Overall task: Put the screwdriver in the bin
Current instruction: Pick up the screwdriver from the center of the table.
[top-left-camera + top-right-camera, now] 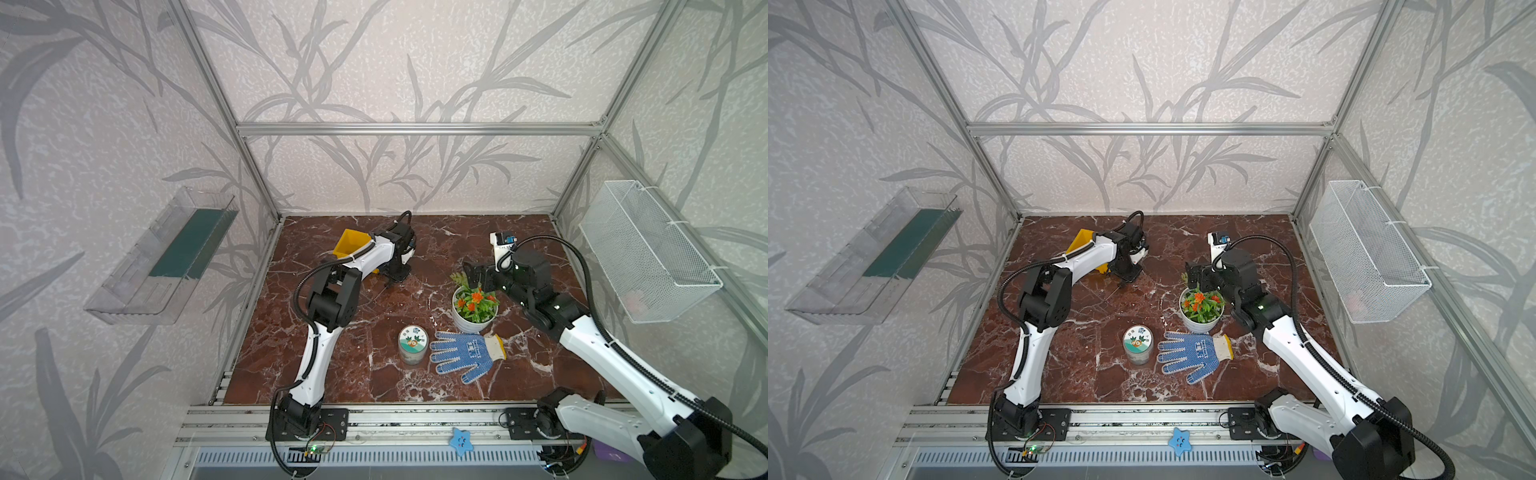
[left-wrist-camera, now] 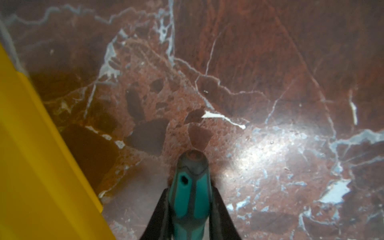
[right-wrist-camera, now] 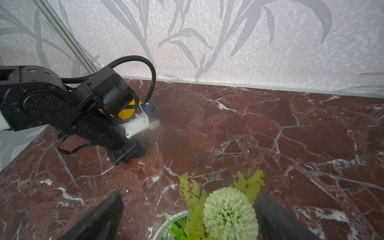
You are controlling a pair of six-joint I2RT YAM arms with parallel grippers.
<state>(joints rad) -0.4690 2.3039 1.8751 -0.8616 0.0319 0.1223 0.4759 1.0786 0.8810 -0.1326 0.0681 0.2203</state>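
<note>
My left gripper point(image 2: 191, 194) is shut on the teal-and-black handle of the screwdriver point(image 2: 192, 168), low over the marble floor. In the right wrist view its thin silver shaft point(image 3: 108, 170) sticks out behind the jaws and slants down to the floor. The yellow bin point(image 1: 351, 243) stands just beyond and left of that gripper point(image 1: 392, 279), partly hidden by the left forearm; its yellow wall point(image 2: 31, 155) is close beside the handle. My right gripper point(image 3: 188, 207) is open, hovering over the artificial plant with nothing between its fingers.
A white pot of artificial flowers point(image 1: 473, 309) sits right of centre, under the right gripper point(image 1: 473, 272). A round tin point(image 1: 412, 344) and a blue dotted glove point(image 1: 465, 355) lie nearer the front. A wire mesh basket point(image 1: 648, 253) hangs on the right wall, a clear tray point(image 1: 166, 257) on the left.
</note>
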